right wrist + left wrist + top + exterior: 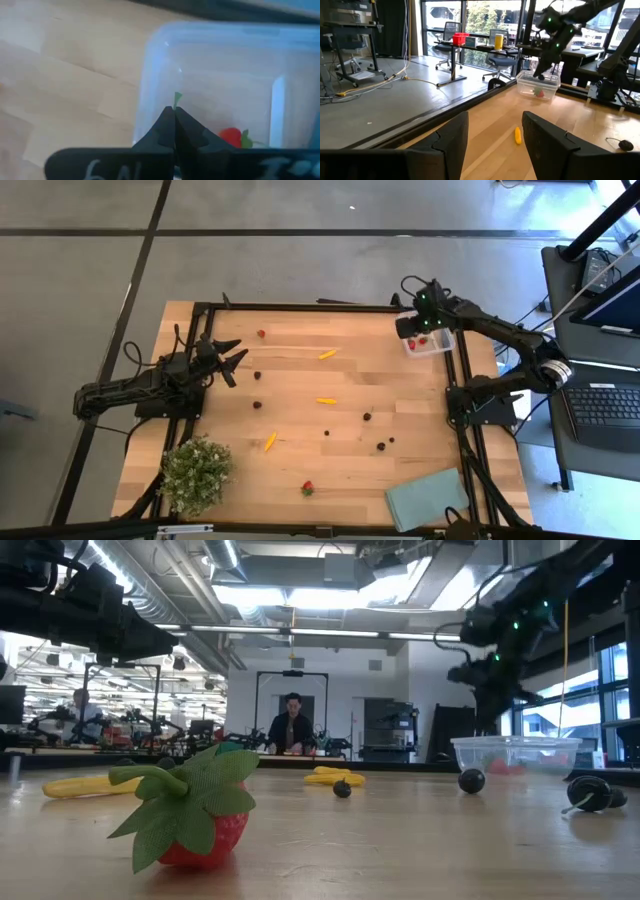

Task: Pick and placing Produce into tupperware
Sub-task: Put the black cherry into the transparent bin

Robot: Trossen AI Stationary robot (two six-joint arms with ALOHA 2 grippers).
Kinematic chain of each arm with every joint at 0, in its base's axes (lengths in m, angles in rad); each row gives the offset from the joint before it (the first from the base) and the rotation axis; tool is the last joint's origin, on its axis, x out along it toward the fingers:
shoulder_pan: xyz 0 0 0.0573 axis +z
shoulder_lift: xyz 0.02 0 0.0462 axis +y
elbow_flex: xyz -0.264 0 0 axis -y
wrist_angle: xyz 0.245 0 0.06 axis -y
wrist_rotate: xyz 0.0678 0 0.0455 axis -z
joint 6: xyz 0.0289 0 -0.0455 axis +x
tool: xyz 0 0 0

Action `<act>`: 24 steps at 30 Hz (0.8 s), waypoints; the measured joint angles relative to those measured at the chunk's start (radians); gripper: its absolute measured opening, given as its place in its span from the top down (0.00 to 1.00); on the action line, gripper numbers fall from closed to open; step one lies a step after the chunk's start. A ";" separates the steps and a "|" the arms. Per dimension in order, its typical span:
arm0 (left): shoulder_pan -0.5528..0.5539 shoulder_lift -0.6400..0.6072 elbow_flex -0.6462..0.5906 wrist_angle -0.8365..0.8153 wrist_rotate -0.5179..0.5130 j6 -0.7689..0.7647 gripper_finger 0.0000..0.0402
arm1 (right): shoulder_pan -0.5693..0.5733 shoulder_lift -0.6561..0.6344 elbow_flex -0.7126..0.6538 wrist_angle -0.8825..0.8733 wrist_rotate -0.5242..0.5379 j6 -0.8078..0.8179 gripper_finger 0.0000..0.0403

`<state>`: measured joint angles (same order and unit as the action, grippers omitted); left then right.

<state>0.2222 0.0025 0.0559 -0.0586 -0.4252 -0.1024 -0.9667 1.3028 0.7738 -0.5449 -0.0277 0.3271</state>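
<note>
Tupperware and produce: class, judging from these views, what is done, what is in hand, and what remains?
Done: at least one strawberry lies in the tupperware.
In hand: the right gripper hangs shut over it, with a green scrap at its tips. The left gripper sits open and empty at the table's left.
Left: loose strawberries, yellow slivers and dark berries lie on the table.

A: What's past the left claw [492, 145]?
B: Its two dark fingers stand apart over the wooden bench [580, 130], a yellow sliver [518, 135] just beyond.
A: Farther off?
B: The other arm's claw [543, 70] hangs over the clear tupperware [538, 84], a red strawberry [538, 92] inside; a dark berry [624, 145] lies apart
</note>
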 joint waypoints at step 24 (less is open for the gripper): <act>0.000 0.000 0.000 0.000 0.000 0.000 0.55 | -0.039 0.022 -0.049 0.031 -0.056 -0.044 0.72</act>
<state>0.2222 0.0025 0.0559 -0.0582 -0.4252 -0.1022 -1.0061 1.3251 0.7251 -0.5141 -0.0838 0.2834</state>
